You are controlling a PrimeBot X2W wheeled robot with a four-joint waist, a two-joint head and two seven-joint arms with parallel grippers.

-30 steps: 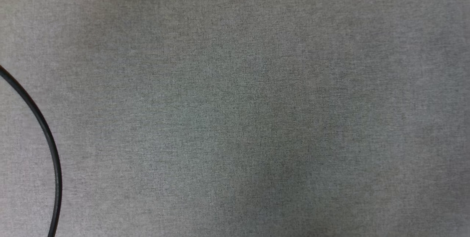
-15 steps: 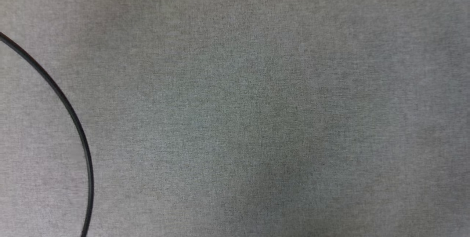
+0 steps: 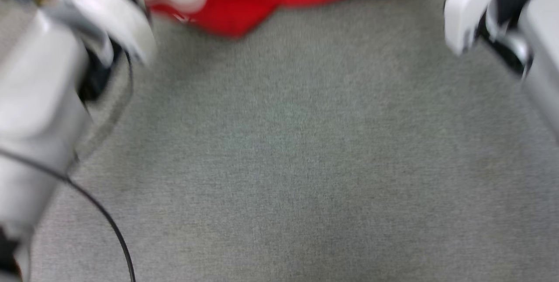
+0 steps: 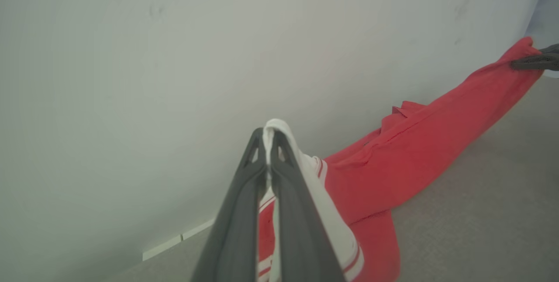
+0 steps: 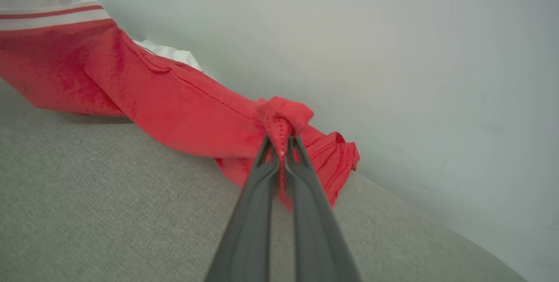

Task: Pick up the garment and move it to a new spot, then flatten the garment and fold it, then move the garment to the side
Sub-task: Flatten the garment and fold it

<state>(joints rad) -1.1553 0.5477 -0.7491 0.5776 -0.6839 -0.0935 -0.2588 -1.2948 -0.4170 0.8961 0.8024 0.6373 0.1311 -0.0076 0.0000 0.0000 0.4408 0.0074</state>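
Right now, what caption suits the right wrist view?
Right gripper pinches a red fold of the garment over the grey surface.

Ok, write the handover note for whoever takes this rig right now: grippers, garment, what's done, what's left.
Left gripper: shut on the white sleeve of the garment.
Right gripper: shut on a bunched red edge.
Position: the garment hangs stretched between both grippers, and its lower folds appear to rest on the grey surface by the wall.
Done: picked up.
Left: set it down at the new spot, flatten, fold, move aside.
Note: the head view is blurred.
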